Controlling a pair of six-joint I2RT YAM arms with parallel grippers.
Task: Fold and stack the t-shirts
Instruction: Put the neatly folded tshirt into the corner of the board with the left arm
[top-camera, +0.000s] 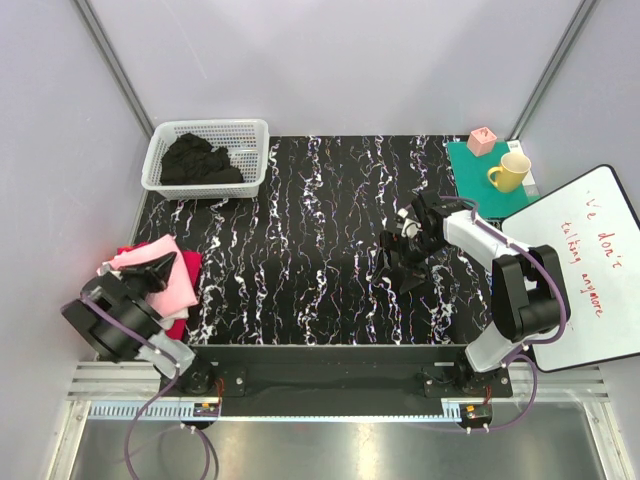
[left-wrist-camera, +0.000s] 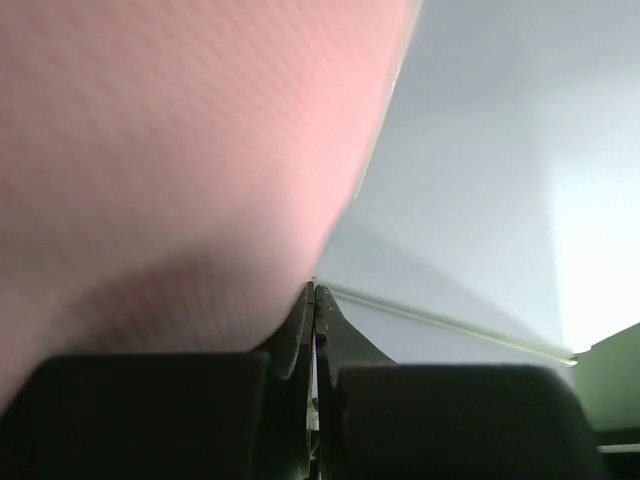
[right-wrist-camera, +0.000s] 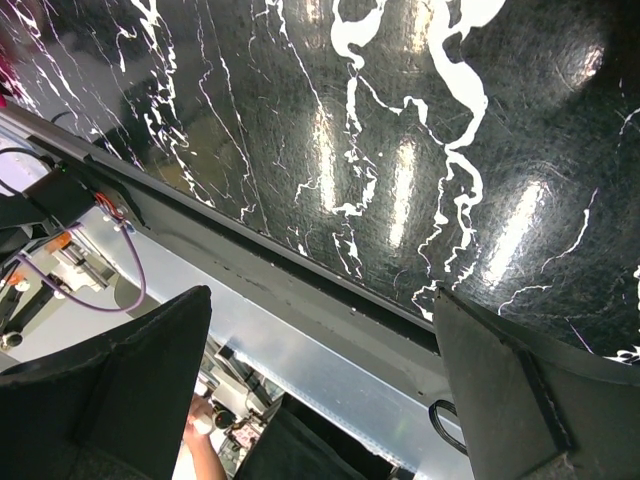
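A folded light pink t-shirt (top-camera: 172, 283) tops a stack at the table's left edge, over a magenta-red t-shirt (top-camera: 189, 264); a white edge (top-camera: 106, 267) shows beside them. Black t-shirts (top-camera: 197, 160) lie crumpled in the basket. My left gripper (top-camera: 170, 260) is shut, its tip over the pink shirt. In the left wrist view the pink cloth (left-wrist-camera: 170, 150) fills the upper left and the gripper (left-wrist-camera: 314, 298) has nothing between its closed fingers. My right gripper (top-camera: 398, 262) hovers open over the marbled table, right of centre. The right wrist view shows it (right-wrist-camera: 322, 293) wide apart and empty.
The white lattice basket (top-camera: 256, 135) stands at the back left. At the back right a green mat (top-camera: 470, 175) carries a pink cube (top-camera: 482, 140) and a yellow mug (top-camera: 511, 171). A whiteboard (top-camera: 590, 270) lies along the right edge. Grey walls enclose the table.
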